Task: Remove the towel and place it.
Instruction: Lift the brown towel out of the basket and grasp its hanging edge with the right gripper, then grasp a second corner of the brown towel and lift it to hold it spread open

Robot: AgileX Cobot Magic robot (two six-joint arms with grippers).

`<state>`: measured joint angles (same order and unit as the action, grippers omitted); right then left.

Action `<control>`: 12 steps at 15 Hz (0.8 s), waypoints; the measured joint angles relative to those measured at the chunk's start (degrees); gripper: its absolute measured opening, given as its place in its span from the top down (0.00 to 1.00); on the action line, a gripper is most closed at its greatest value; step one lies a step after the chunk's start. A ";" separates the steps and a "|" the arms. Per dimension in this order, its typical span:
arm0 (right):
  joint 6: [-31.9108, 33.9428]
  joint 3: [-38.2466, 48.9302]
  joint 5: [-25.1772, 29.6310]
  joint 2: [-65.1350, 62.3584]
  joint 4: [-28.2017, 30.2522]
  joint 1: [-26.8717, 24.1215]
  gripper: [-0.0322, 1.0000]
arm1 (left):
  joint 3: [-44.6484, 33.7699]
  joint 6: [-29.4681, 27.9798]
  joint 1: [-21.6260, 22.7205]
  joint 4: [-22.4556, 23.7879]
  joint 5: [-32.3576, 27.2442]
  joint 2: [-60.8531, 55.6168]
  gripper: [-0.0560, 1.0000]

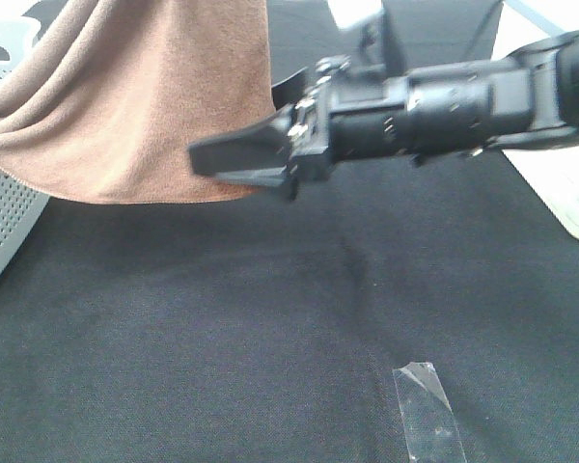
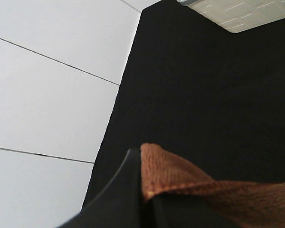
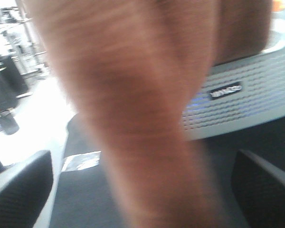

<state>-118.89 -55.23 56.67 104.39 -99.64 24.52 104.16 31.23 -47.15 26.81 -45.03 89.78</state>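
A white perforated basket [image 1: 2, 217] stood at the left edge of the tabletop. The towel [image 1: 145, 106] hung in the air over the far left corner, partly over the basket, and its lower hem appeared clear of the black table cloth [image 1: 270, 318]. The left gripper [image 2: 141, 197] seemed closed on a hemmed edge of the towel, though only one finger showed plainly.

Nearer the middle, the right gripper [image 1: 208, 165] pointed at the hanging cloth with its jaws spread wide and nothing held. Its wrist view showed the towel, blurred, between the fingers [image 3: 21, 190] but not pinched. The step in hand looked like taking a second hold. The jaws would do best to close on one hanging fold near the hem rather than a bunch, so that the towel could be spread and laid flat. The right arm stretched almost level from the right edge, reaching across the middle. A strip of clear tape [image 1: 427, 410] lay near the front edge.
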 joint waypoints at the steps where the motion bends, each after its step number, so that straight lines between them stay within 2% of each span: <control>1: 0.00 0.00 0.06 0.52 0.29 0.40 0.12 | 0.00 0.00 0.00 0.00 -0.06 0.00 0.95; 3: 0.00 -0.06 -0.74 0.80 0.34 0.34 0.28 | 0.00 0.00 0.00 0.29 -0.46 0.00 0.95; 7: 1.49 -0.06 -3.04 0.80 0.29 0.34 0.75 | 0.00 -0.46 -0.17 4.30 -7.91 0.00 0.95; 9: 1.66 -0.06 -2.86 0.80 0.29 0.34 0.96 | 0.00 -0.46 -0.17 4.53 -8.31 0.00 0.95; 12: 4.30 -0.06 -2.46 0.80 2.35 0.34 0.97 | 0.00 -1.32 -0.17 4.53 -9.17 0.00 0.95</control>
<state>-114.59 -55.29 54.20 105.20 -97.29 24.87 104.16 29.91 -47.33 31.34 -54.20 89.78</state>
